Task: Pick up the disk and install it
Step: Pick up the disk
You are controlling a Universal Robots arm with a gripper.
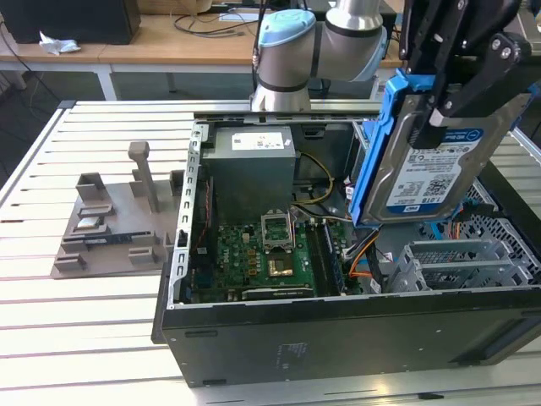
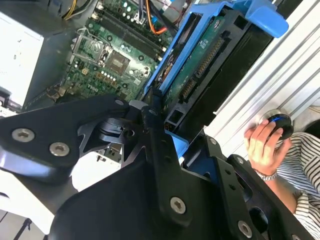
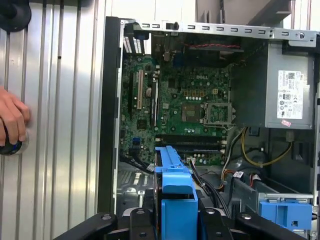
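Holding the disk (image 1: 431,173) clamped in my claw (image 1: 452,106) above the open computer case (image 1: 338,338); pickup done, installing outstanding, nothing seated yet.

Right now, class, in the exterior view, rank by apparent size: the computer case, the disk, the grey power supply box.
1. Computer case.
2. Disk, though it hangs above the case, likely nearer the camera, so second place is unsure.
3. Grey power supply box.
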